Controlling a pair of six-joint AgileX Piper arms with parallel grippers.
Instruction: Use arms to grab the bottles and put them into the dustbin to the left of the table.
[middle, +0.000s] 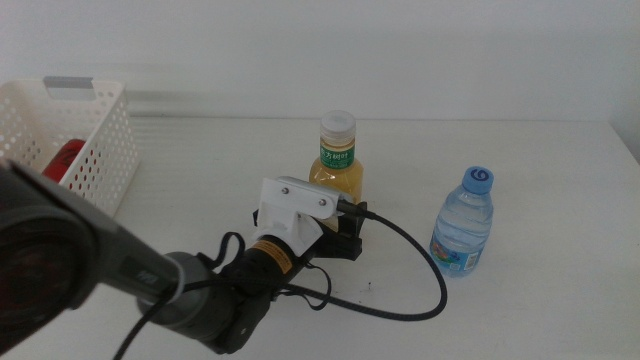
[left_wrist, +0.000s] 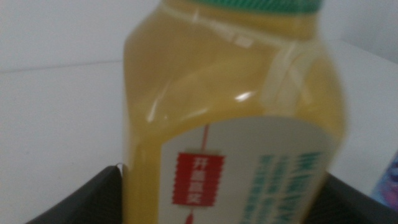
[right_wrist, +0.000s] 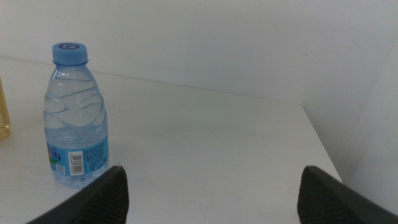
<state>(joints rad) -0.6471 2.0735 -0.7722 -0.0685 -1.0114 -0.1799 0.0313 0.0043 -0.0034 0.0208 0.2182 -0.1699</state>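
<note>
White table (middle: 540, 170) fills most of the middle view, with a pale wall behind it. At the far left sits the white dustbin (middle: 95, 135), a basket with small holes in its sides and a grey handle bar. Something red, the cola can (middle: 62, 160), lies inside it.

Near the middle of the table stands the yellow tea bottle (middle: 338, 160), upright, with a white cap and a green label at its neck. The left arm comes in from the left side, with a white housing and a black cable (middle: 415, 265) that loops over the table. The left gripper (middle: 340, 232) is down at the bottom of the tea bottle. In the left wrist view the yellow bottle (left_wrist: 230, 124) fills the picture, and one dark jaw sits at each side of it, right against the bottle. The jaws look closed on it.

To the right stands the small clear water bottle (middle: 464, 222) with a blue cap, well apart from the tea bottle. The right gripper (right_wrist: 211, 193) waits well above the table near this water bottle (right_wrist: 74, 118), and its jaws are spread wide with nothing between them.
</note>
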